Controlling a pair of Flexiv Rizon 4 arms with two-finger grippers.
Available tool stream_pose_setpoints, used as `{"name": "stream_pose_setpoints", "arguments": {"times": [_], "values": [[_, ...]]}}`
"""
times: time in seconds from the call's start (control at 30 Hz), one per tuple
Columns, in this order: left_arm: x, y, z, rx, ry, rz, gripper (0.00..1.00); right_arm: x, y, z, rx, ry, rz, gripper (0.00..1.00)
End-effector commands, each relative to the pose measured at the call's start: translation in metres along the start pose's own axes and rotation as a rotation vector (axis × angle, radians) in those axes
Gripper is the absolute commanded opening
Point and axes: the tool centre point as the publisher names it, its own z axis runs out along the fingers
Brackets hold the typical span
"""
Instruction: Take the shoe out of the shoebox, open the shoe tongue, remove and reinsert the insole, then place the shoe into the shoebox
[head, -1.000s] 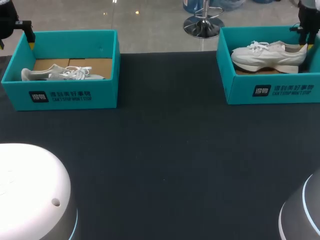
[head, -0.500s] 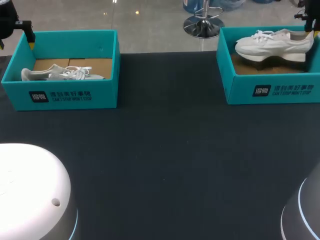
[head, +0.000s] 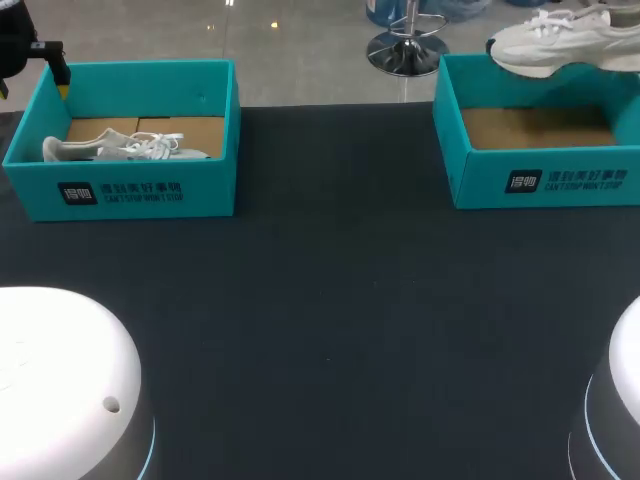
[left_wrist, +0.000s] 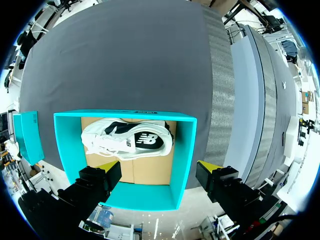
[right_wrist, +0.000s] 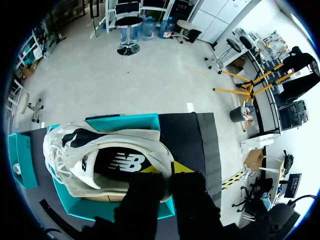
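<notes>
Two teal shoeboxes stand at the table's far side. The left shoebox (head: 120, 195) (left_wrist: 183, 150) holds a white shoe (head: 125, 148) (left_wrist: 127, 141) standing sole down. My left gripper (left_wrist: 159, 169) hangs open above that box's left wall, a yellow tip to each side of it. The right shoebox (head: 545, 180) (right_wrist: 125, 121) shows only its cardboard floor. A second white shoe (head: 560, 40) (right_wrist: 95, 160) hangs in the air above it, sole down, toe towards the middle. My right gripper (right_wrist: 167, 172) is shut on its heel collar; it is outside the head view.
A dark cloth (head: 330, 300) covers the table between and in front of the boxes. The white rounded bodies of my arms sit at the near left (head: 60, 380) and near right (head: 615, 420) corners.
My right gripper has lifted the white shoe straight up out of the right shoebox, from its floor to above its rim. The left arm and the left shoe have not moved.
</notes>
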Motion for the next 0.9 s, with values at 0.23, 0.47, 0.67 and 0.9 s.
{"name": "stream_pose_setpoints", "arguments": {"times": [0.23,0.47,0.67,0.9], "values": [[0.0002,-0.0012,-0.0004,-0.002,0.002,0.0,1.0,-0.0029,0.0033,-0.0553,0.057,0.014,-0.049,0.0],[0.0002,-0.0012,-0.0004,-0.002,0.002,0.0,1.0,-0.0029,0.0033,-0.0553,0.057,0.014,-0.049,0.0],[0.0002,-0.0012,-0.0004,-0.002,0.002,0.0,1.0,-0.0029,0.0033,-0.0553,0.057,0.014,-0.049,0.0],[0.0002,-0.0012,-0.0004,-0.002,0.002,0.0,1.0,-0.0029,0.0033,-0.0553,0.057,0.014,-0.049,0.0]]}}
